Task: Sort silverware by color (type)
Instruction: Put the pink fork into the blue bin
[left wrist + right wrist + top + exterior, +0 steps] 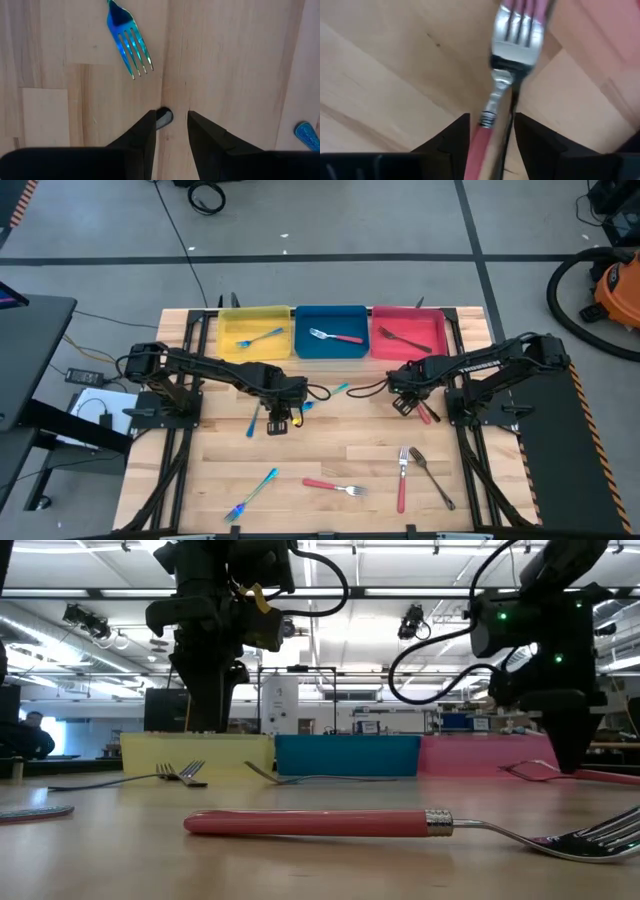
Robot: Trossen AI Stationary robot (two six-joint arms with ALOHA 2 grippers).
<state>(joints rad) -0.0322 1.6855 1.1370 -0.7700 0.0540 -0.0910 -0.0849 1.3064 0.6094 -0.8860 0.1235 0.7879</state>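
Now right tool [492,131] straddles a red-handled fork [506,65], fingers apart.

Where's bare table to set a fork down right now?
Bare wood along the front left edge, left of the teal fork. Also mid-table between the left gripper and right gripper. Crowded: front right, where two red-handled forks and a dark fork lie.

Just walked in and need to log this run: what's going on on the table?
Two arms are sorting cutlery into colored trays. The right gripper has a red-handled fork between its fingers near the red tray. The left gripper hovers open over the table center beside a blue fork. Each tray already holds one piece; several remain loose.
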